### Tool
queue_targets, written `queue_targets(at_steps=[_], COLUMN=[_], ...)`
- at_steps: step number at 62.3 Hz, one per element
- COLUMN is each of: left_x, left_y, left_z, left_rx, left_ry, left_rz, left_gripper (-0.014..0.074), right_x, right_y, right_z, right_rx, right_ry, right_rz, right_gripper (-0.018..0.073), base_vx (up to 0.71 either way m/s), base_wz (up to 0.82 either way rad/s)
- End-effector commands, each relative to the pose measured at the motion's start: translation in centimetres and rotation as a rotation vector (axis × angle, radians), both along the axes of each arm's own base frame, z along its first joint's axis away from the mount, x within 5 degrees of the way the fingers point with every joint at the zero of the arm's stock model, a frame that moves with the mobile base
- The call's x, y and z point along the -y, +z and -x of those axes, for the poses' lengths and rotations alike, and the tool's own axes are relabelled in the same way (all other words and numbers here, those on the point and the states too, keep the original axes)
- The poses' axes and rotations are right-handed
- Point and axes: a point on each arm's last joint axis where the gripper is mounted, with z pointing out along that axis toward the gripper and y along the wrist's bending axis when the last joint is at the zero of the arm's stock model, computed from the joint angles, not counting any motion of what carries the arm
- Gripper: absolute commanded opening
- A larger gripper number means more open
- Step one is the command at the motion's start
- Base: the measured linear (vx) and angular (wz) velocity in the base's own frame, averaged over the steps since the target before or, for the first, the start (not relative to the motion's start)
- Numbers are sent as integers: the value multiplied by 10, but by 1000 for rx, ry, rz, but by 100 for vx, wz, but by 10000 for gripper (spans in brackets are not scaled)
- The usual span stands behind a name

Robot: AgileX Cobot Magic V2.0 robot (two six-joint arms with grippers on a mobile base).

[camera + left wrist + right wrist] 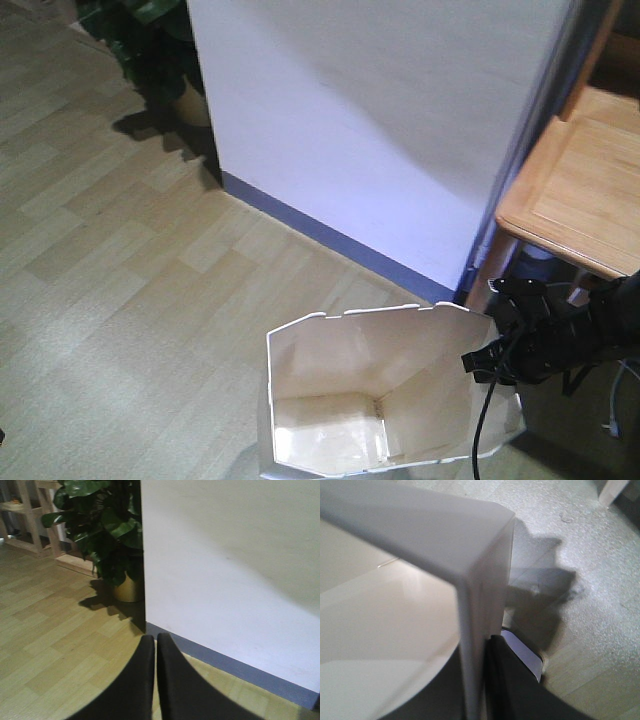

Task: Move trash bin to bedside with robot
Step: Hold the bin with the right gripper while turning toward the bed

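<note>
The white trash bin [370, 400] is held up off the floor at the bottom centre of the front view, its cream inside showing. My right gripper [482, 360], on the black arm with trailing cables, is shut on the bin's right rim. In the right wrist view the bin's thin wall [470, 610] runs between the two black fingers of that gripper [474, 650], one inside and one outside. My left gripper [155, 637] is shut on nothing above the wooden floor, facing a white wall corner. The bedside is out of view.
A white wall [380, 130] with a blue-grey skirting [330, 240] stands just behind the bin. A light wooden furniture top [580, 190] juts in at the right. A potted plant [107, 535] sits by the wall corner, wooden shelving [30, 520] behind it. Pale wood floor [110, 300] spreads left.
</note>
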Motion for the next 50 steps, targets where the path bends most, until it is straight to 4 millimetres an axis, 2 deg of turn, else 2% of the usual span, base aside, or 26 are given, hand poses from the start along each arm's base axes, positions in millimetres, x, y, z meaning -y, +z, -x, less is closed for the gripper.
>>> queue_targets(at_steps=[1, 24, 50], left_x=[0, 0, 0], left_y=[1, 1, 1], left_z=[-1, -1, -1], left_rx=[65, 65, 65], left_ry=[-1, -1, -1], left_rz=[8, 8, 8], left_gripper=[-6, -6, -6], right_x=[-14, -14, -14], right_y=[25, 25, 25], right_z=[-9, -9, -9], right_rx=[70, 70, 70], right_ry=[1, 1, 1], right_rz=[-193, -193, -193], right_gripper=[-5, -5, -5], base_vx=[4, 5, 7], base_wz=[31, 36, 51])
